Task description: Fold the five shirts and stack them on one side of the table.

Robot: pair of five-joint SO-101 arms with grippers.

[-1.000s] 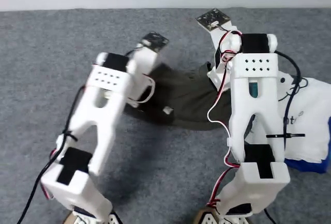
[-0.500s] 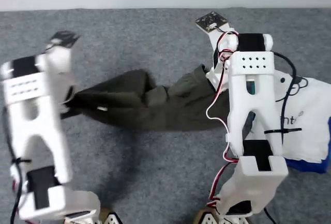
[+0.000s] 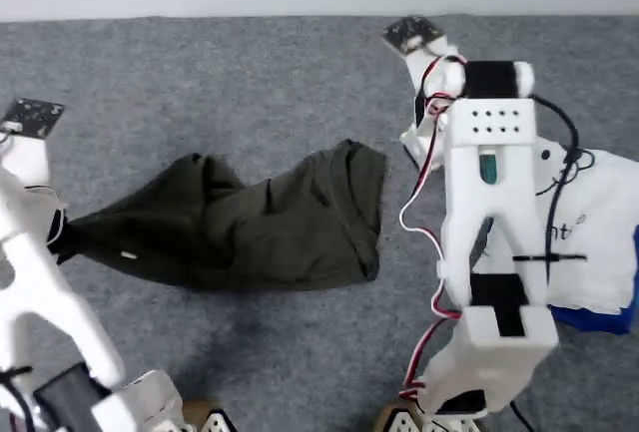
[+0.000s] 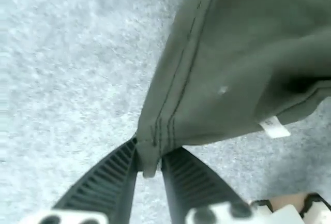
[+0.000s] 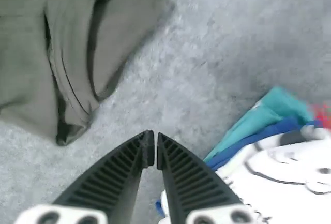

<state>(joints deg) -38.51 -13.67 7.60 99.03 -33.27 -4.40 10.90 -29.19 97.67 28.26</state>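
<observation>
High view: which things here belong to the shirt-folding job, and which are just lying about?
Job:
- green shirt, its edge pinched in the left gripper
- white shirt, blue shirt and teal shirt, piled beside the right arm
- right gripper, shut on nothing, over the mat

Just lying about:
- grey mat covering the table

In the high view, the pile of shirts is cut off by the right edge and partly covered by the right arm, so its layers cannot be counted. The left arm is cropped at the left edge. In the left wrist view, the olive shirt is cut by the frame.
</observation>
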